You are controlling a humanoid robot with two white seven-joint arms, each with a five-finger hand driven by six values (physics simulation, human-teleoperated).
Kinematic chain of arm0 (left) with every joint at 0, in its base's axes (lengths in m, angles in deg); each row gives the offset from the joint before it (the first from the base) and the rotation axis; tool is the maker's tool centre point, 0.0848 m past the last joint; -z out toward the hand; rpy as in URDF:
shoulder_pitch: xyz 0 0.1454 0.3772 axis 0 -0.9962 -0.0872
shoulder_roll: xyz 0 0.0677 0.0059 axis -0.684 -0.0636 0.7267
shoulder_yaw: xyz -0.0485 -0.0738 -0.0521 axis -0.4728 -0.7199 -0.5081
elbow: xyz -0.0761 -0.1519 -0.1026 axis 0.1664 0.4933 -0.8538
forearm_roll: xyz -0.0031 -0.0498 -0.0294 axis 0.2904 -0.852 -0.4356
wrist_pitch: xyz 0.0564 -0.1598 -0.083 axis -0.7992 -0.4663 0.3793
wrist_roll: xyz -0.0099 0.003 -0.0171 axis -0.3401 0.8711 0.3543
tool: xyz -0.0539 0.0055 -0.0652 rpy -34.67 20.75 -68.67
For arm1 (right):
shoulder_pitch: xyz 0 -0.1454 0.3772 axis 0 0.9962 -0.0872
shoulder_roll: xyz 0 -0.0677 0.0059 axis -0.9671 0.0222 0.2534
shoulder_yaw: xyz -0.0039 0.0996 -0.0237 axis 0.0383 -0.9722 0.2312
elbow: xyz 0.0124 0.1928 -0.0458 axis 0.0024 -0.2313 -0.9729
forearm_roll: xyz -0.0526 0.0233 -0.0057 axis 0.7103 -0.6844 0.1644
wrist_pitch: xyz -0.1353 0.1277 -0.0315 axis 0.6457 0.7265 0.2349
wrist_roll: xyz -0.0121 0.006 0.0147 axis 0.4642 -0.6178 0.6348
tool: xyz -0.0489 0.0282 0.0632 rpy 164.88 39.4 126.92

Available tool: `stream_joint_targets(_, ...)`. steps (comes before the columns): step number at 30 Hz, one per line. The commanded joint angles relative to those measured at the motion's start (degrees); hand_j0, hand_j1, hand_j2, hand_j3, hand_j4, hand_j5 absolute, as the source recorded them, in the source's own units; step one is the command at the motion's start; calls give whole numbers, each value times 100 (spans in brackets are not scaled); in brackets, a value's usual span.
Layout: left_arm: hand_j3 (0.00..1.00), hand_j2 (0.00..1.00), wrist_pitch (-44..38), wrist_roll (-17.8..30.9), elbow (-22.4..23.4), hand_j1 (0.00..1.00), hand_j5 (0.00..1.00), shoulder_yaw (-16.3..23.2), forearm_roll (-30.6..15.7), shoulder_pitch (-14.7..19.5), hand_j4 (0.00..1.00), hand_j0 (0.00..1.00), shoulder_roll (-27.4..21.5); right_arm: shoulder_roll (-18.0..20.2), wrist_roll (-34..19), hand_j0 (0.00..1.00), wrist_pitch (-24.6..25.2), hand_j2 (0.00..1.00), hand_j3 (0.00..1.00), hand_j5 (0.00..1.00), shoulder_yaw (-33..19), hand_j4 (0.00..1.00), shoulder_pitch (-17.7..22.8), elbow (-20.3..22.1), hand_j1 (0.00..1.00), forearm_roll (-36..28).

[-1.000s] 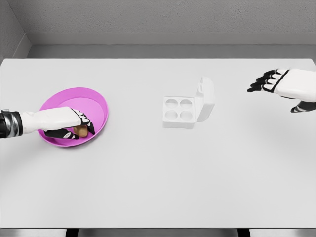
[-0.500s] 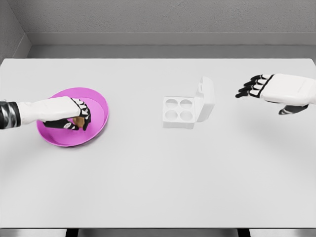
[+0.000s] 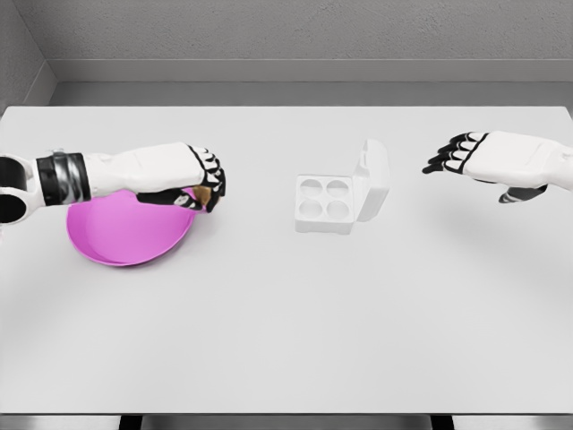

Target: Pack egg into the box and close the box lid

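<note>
Left hand (image 3: 183, 175) fingers curled round egg (image 3: 204, 194), pink bowl (image 3: 116, 237) below. Right hand (image 3: 488, 157) fingers spread, empty. Open box (image 3: 336, 199) between, white surface (image 3: 286, 322), grey wall (image 3: 286, 31).

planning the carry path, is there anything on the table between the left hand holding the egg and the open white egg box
Nothing: in the head view the white table is bare between the left hand, shut on the brown egg, and the open white four-cup egg box.
</note>
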Motion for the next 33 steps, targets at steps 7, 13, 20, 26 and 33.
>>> stream_joint_targets(7, 27, 27, -18, 105, -152, 27, 27, 372, 134, 193, 27, 27, 883, -83, 2, 100, 14, 100, 100, 100, 106, 100, -44, -18, 100, -3)
stream_joint_targets(13, 27, 27, -18, 96, -126, 27, 27, 627, 125, 519, 27, 27, 1278, -83, 2, 100, 14, 100, 100, 100, 97, 100, -79, -44, 100, 32)
stream_joint_targets(20, 27, 27, -18, 52, 550, 27, 27, 715, 90, 703, 27, 27, 1832, -92, 2, 100, 14, 100, 100, 100, 106, 100, -79, -44, 100, 23)
stream_joint_targets(26, 28, 28, -18, 52, 1201, 28, 28, 715, 54, 879, 28, 28, 2122, -83, 2, 100, 14, 100, 100, 100, 106, 100, -79, -44, 100, 32)
stream_joint_targets(33, 28, 28, -18, 52, 1579, 28, 28, 838, 81, 940, 28, 28, 2281, -83, 2, 100, 14, 100, 100, 100, 106, 100, -79, -62, 100, 32)
